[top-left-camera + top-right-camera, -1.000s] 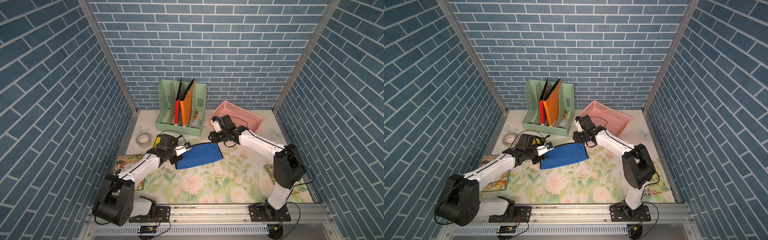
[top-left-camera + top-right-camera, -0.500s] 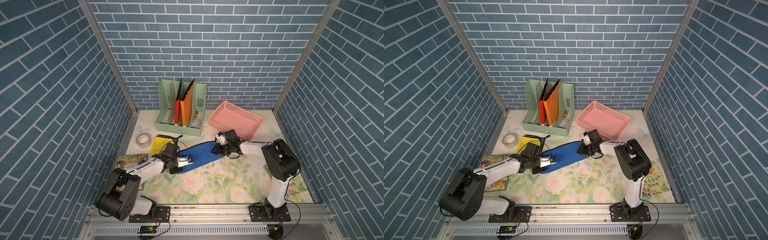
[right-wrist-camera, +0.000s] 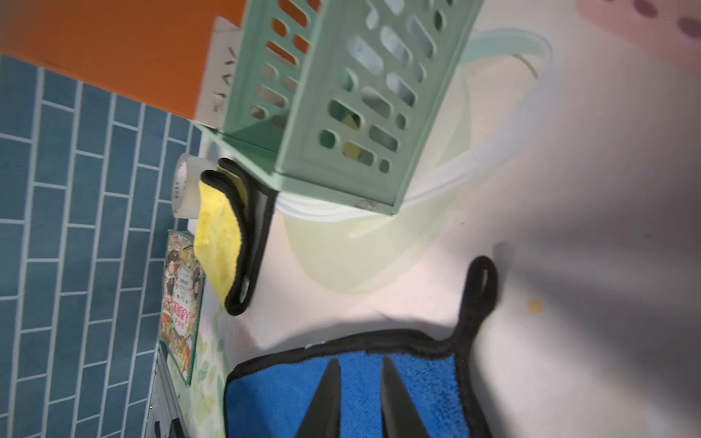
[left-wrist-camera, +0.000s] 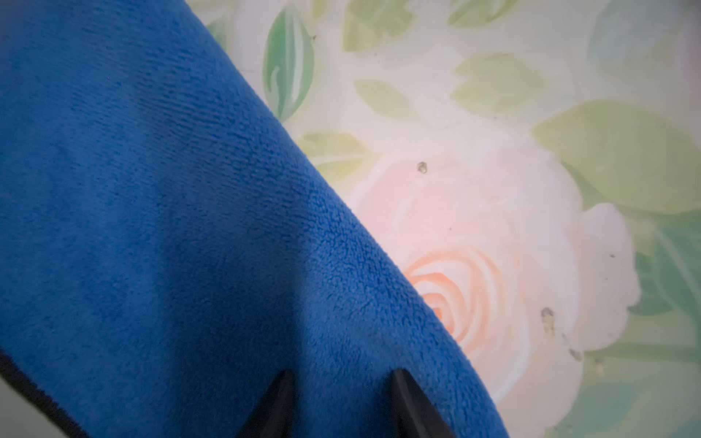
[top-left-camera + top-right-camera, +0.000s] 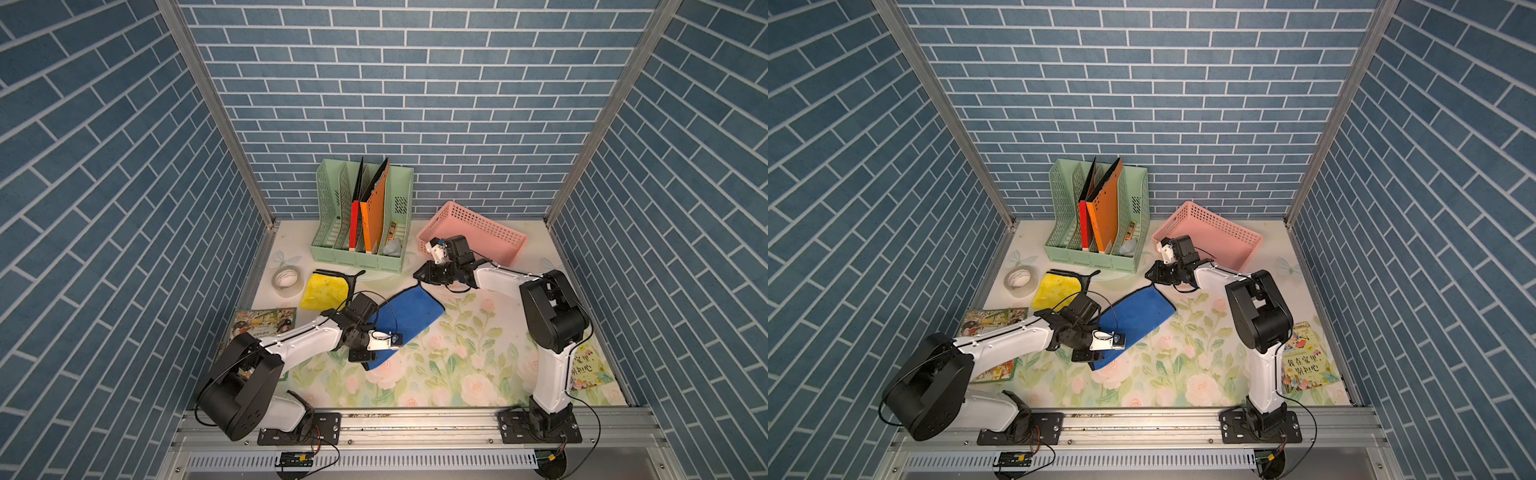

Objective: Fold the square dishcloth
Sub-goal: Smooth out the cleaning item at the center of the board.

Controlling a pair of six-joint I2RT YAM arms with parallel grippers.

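Blue dishcloth (image 5: 409, 316) (image 5: 1138, 313) lies slantwise on the floral bench (image 5: 457, 365), stretched between my two end effectors. In both top views it shows as a long strip, not a square. It has black trim, with a hanging loop (image 3: 481, 280) at the far corner.

My left end effector (image 5: 368, 359) (image 4: 341, 373) sits at the near corner. In the left wrist view the two dark fingertips stand apart with blue pile filling the gap, so I take it as not pinching the cloth. A pink rose print is just beside the cloth edge there.

My right end effector (image 5: 419, 276) (image 3: 359, 362) is at the far corner by the loop. The fingertips are close together over the blue cloth. I cannot tell whether they pinch it or just hover.

A yellow cloth (image 5: 323, 293) with black trim lies left of the dishcloth, apart from it, and a tape roll (image 5: 286, 280) is just beside that. A green file organizer (image 5: 357, 259) with orange folders stands at the back. A pink basket (image 5: 478, 230) sits behind my right wrist. A picture book (image 5: 266, 324) lies under my left arm.
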